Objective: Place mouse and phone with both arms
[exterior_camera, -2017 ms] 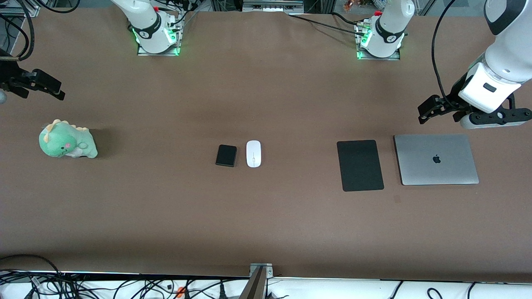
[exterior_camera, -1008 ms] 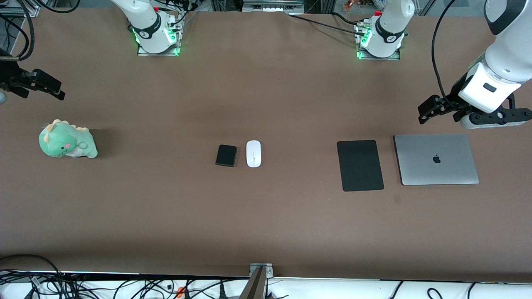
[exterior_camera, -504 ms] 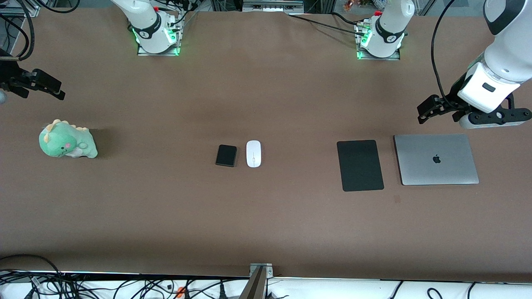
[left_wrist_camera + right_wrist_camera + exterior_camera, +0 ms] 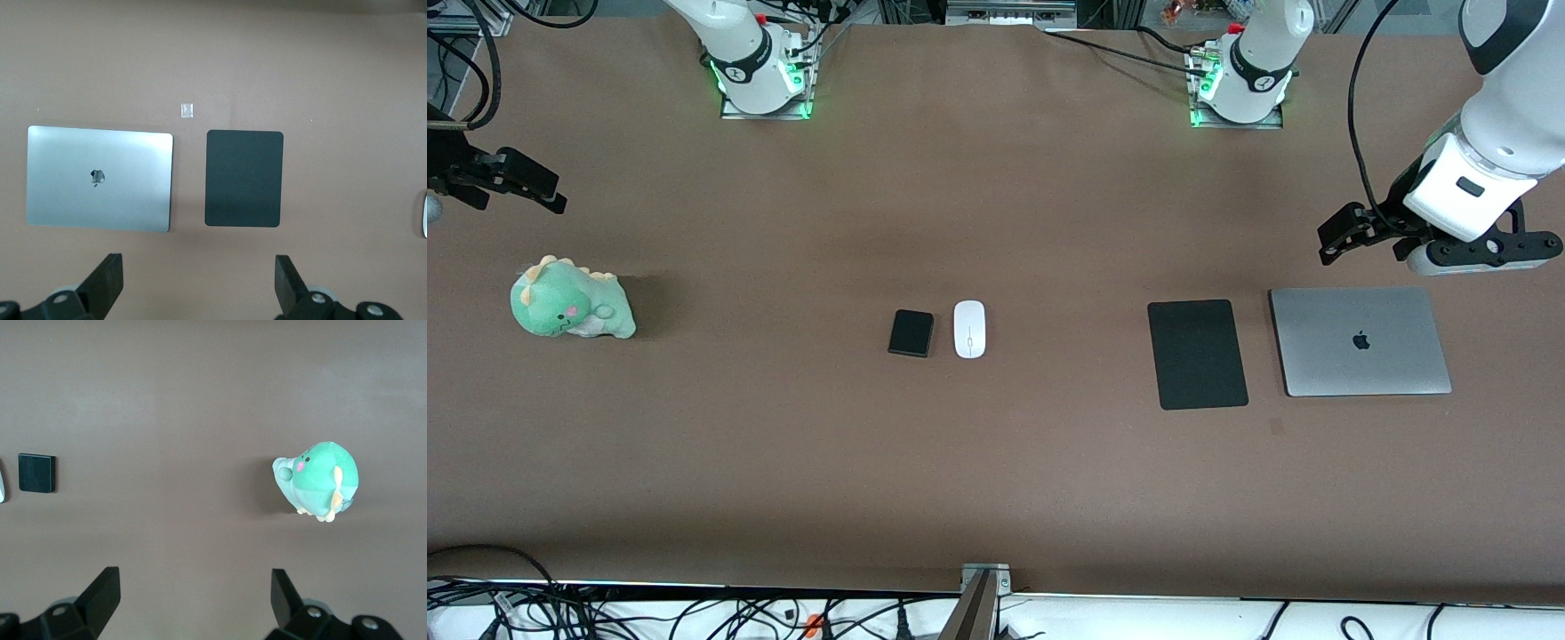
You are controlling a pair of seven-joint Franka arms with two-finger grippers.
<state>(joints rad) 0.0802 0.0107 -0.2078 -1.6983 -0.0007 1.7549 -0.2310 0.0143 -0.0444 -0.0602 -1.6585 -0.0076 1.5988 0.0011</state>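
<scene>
The white mouse (image 4: pixel 969 329) and the black phone (image 4: pixel 911 333) lie side by side at the table's middle, the phone toward the right arm's end. The phone also shows in the right wrist view (image 4: pixel 36 473), and the mouse's edge shows there (image 4: pixel 2 487) and in the left wrist view (image 4: pixel 424 213). My left gripper (image 4: pixel 1336 238) (image 4: pixel 199 280) is open and empty, up over bare table beside the laptop. My right gripper (image 4: pixel 534 184) (image 4: pixel 193 597) is open and empty, up over bare table beside the plush toy.
A large flat black mat (image 4: pixel 1197 354) (image 4: pixel 244 178) and a closed silver laptop (image 4: pixel 1360 341) (image 4: pixel 100 179) lie toward the left arm's end. A green dinosaur plush (image 4: pixel 569 298) (image 4: pixel 319 480) sits toward the right arm's end.
The left arm's wrist has not moved. The mouse, the phone and the right arm have not moved.
</scene>
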